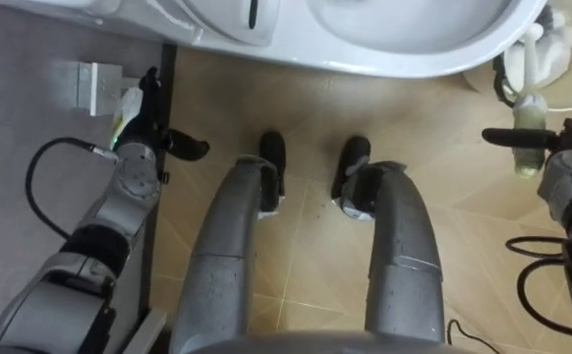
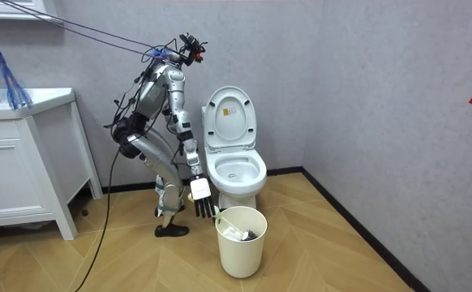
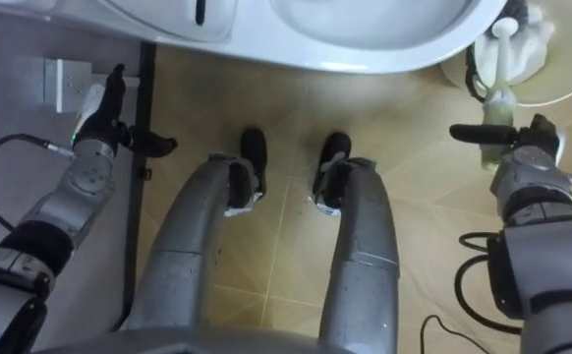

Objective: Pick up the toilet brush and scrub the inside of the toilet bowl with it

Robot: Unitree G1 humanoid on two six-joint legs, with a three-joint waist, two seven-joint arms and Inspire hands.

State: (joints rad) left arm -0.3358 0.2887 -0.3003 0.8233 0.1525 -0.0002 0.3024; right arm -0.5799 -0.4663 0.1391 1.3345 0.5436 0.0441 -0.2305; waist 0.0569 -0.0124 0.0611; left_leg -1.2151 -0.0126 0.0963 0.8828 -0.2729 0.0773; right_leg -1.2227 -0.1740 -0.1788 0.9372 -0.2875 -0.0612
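Observation:
The white toilet (image 1: 414,39) lies just ahead of my feet, and in the room view its seat and lid (image 2: 229,118) stand raised. I stand bent forward at its side. A white brush handle (image 1: 532,44) with a round top pokes up at the far right, in the white bin (image 2: 240,243). My right hand (image 1: 566,162) hangs beside that bin with straight fingers pointing down and the thumb sticking out, holding nothing. My left hand (image 1: 139,133) is low by the grey wall, fingers straight and empty.
A dark baseboard (image 1: 163,216) runs along the wall on my left, and a small white box (image 1: 89,84) sits on that wall. A white vanity cabinet (image 2: 17,178) stands behind me. Tan tiled floor (image 1: 306,226) lies under my feet.

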